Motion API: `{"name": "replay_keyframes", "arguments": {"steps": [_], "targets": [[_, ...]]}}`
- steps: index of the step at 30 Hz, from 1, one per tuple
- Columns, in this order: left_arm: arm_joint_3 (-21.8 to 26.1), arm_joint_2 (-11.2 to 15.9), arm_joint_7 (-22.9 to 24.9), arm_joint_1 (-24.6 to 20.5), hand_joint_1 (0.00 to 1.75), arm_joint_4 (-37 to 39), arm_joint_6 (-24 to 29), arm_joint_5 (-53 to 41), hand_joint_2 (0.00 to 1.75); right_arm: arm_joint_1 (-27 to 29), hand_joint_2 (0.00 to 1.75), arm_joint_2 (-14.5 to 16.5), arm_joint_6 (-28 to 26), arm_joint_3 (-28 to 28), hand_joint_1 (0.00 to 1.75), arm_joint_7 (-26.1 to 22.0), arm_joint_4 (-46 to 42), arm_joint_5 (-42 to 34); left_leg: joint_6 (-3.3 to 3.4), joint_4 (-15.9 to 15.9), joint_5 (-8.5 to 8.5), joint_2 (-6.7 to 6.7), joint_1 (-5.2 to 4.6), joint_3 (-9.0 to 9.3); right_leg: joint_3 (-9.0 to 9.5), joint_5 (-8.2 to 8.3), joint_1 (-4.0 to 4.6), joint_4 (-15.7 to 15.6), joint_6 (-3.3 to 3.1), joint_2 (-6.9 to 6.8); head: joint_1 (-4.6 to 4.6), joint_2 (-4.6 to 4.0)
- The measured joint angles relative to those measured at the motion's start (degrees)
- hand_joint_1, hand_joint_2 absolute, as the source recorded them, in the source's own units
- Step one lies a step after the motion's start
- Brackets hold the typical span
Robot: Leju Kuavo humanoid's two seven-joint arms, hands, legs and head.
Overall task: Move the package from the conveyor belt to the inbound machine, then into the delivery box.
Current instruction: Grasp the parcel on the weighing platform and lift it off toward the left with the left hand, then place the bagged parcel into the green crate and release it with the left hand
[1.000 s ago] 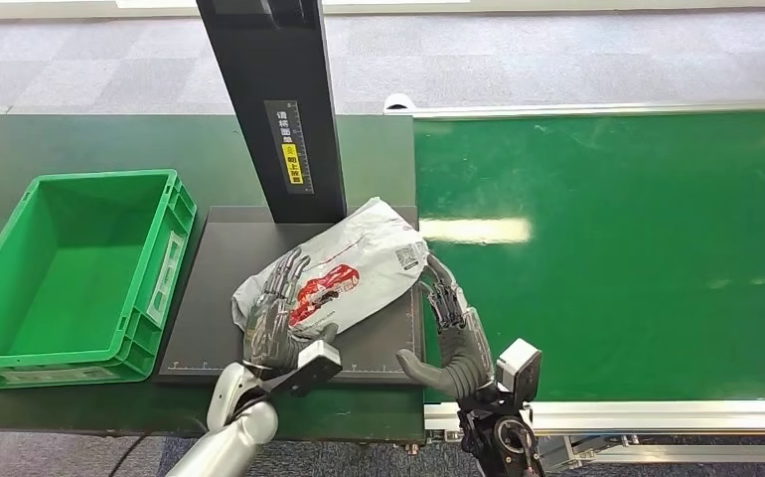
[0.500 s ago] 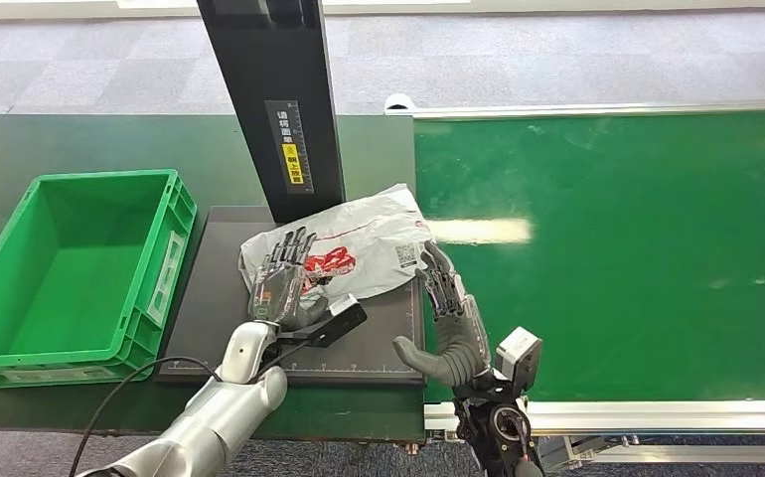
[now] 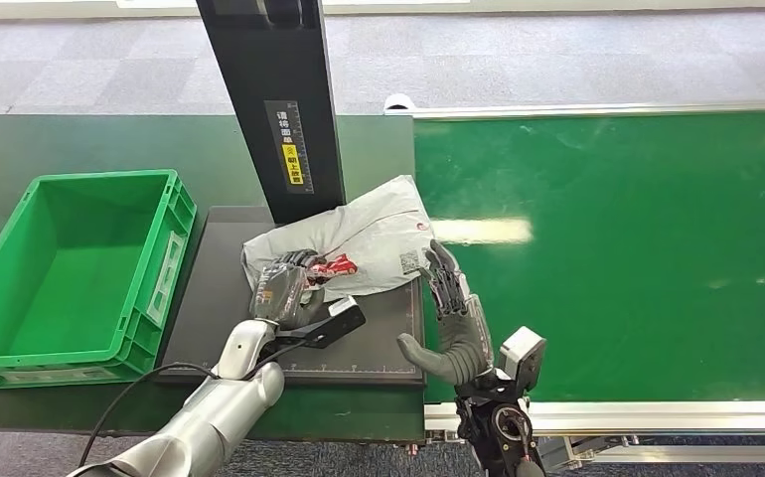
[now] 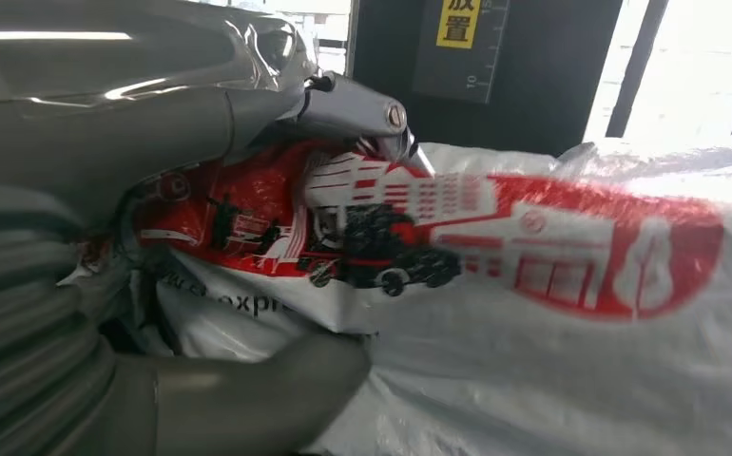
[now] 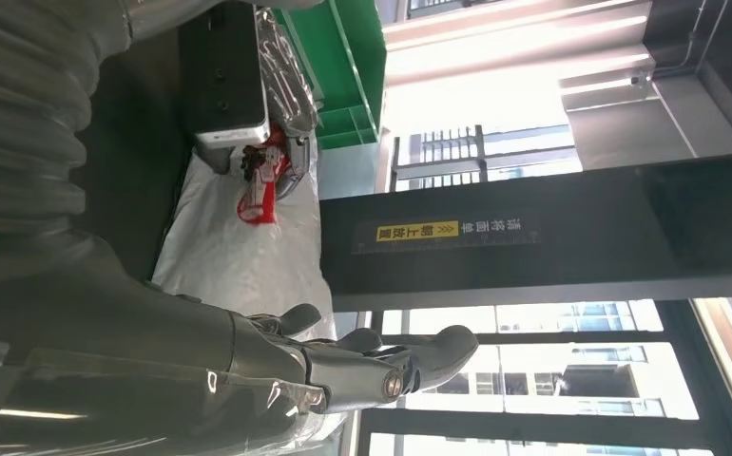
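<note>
Risk: package (image 3: 359, 245) film slick, loose; left hand (image 3: 281, 289) grip bunches only one end, could slip or tear on lift toward delivery box (image 3: 71, 273). Package on inbound machine platform (image 3: 218, 298), far edge, against black post (image 3: 274, 104). Left fingers curled, clutching near-left end. Right hand (image 3: 453, 318) fingers spread, holding nothing, fingertips beside package right edge; contact unclear

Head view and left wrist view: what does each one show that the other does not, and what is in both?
Head view alone: the green crate, the conveyor belt, the right hand open beside the package. Left wrist view alone: the package's red truck print and lettering close up. Both: the package, the left hand with fingers curled on it, the machine's black column.
</note>
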Motion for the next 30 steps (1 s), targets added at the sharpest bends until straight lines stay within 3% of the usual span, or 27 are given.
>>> {"name": "replay_keyframes", "arguments": {"steps": [6,11,18,23,27,30], "targets": [[1.87,-0.37,-3.83,-0.24,1.75,-0.08,-1.08,2.32,1.75,0.0,1.75,0.2,-0.15,-0.74,0.0,-0.01,0.0,-0.03,0.0,0.0,0.0,0.01,0.0,0.0,0.0,0.0,0.0,0.0,0.0,0.0,0.0,0.0],[4.31,-1.43,-18.73,1.7,1.75,-5.0,-8.02,12.37,1.75,0.4,1.75,0.29,-0.74,-1.86,0.0,-0.02,-0.04,-0.15,0.0,0.0,0.0,0.0,-0.01,-0.02,-0.01,0.0,-0.01,0.0,0.0,-0.02,0.01,0.01],[1.19,-0.72,-25.34,12.22,1.75,-33.28,-15.09,24.23,1.75,3.06,1.75,0.22,-0.88,-4.91,0.0,-0.02,-1.31,-0.57,-0.02,0.0,-0.05,0.05,0.0,-0.16,-0.18,-0.03,0.0,0.0,0.01,0.03,0.0,0.01],[-3.04,3.88,-30.69,19.4,1.75,-56.51,-28.99,47.05,1.75,5.66,1.75,-0.09,-1.08,-7.56,0.0,-0.02,-3.03,-0.79,-0.04,-0.01,-0.08,0.06,0.02,-0.2,-0.24,-0.06,0.02,0.0,0.0,0.04,-0.01,0.01],[-2.52,7.19,-30.99,21.68,1.75,-72.4,-30.1,59.35,1.75,7.38,1.75,-0.11,-0.75,-9.18,0.0,-0.02,-4.31,-0.02,-0.04,-0.02,-0.08,0.05,0.02,-0.23,-0.23,-0.07,0.02,0.0,0.01,0.04,0.0,0.01],[3.07,7.55,-31.0,21.95,1.75,-78.79,-28.28,61.26,1.75,7.74,1.75,-0.05,-0.78,-9.67,0.0,-0.02,-4.62,0.71,-0.04,-0.02,-0.07,0.06,0.02,-0.18,-0.19,-0.07,0.02,0.0,0.01,0.04,0.02,0.0]]}}
